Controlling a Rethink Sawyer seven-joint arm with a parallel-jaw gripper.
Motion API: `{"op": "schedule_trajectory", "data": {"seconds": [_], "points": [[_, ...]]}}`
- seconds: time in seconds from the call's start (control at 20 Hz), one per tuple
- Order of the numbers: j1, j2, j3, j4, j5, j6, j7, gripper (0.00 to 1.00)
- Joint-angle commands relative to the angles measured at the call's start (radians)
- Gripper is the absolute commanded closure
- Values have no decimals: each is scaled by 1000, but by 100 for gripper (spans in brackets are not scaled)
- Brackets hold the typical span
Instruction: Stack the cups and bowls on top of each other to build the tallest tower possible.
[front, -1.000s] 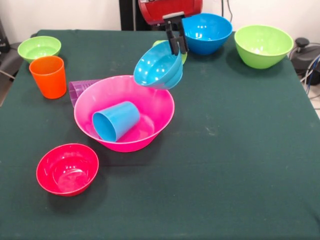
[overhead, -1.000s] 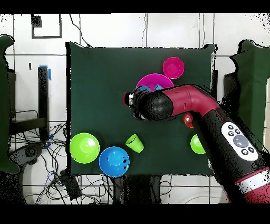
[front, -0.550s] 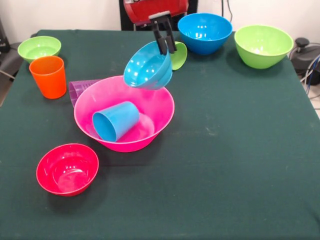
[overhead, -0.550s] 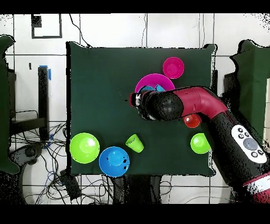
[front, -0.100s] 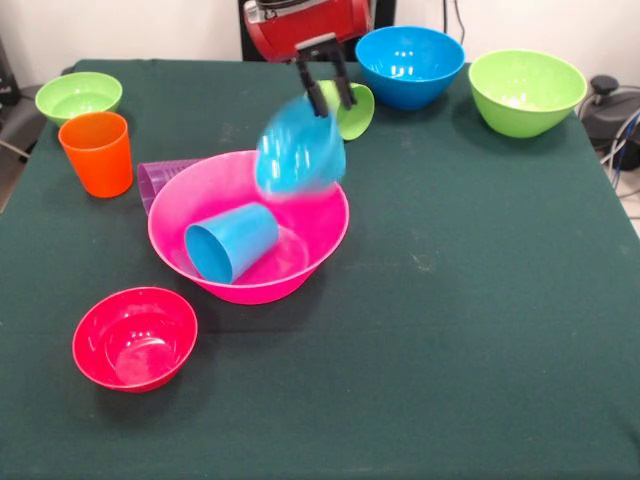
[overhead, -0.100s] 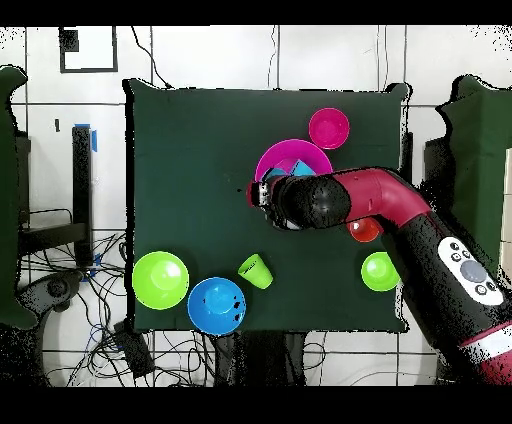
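Note:
My gripper (front, -0.100s: 335, 107) hangs open over the far rim of the large pink bowl (front, -0.100s: 190, 196), with its fingers spread. Just under its tips a small light blue bowl (front, -0.100s: 299, 151) shows blurred and tilted above the pink bowl, free of the fingers. A light blue cup (front, -0.100s: 232, 241) lies on its side inside the pink bowl. In the overhead view the arm (overhead, -0.100s: 340, 200) covers the pink bowl's (overhead, -0.100s: 296, 157) far edge. A purple cup (front, -0.100s: 156, 179) lies on its side behind the pink bowl, and an orange cup (front, -0.100s: 97, 152) stands upright beside it.
A small red bowl (front, -0.100s: 134, 337) sits at the front left. A small green bowl (front, -0.100s: 78, 97) is at the far left. A medium blue bowl (front, -0.100s: 412, 65) and a medium green bowl (front, -0.100s: 527, 91) stand at the far right. A light green cup (front, -0.100s: 354, 110) lies tipped behind the gripper.
The gripper carried the light blue bowl leftwards over the pink bowl's rim, then spread its fingers; the bowl now shows blurred below them, let go.

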Motion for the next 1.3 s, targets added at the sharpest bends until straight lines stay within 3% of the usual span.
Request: {"op": "schedule_trajectory", "data": {"seconds": [0.05,0.55,0.75,0.85,1.05,1.3], "points": [[19,31,10,-23,-31,97,-267,0],[21,9,23,11,-34,56,-222,0],[50,-40,-2,69,-57,11,-131,0],[97,-94,-18,114,-79,-43,-40,0],[254,-215,-94,169,-88,-122,195,0],[444,-281,-233,160,-67,-169,371,0]]}}
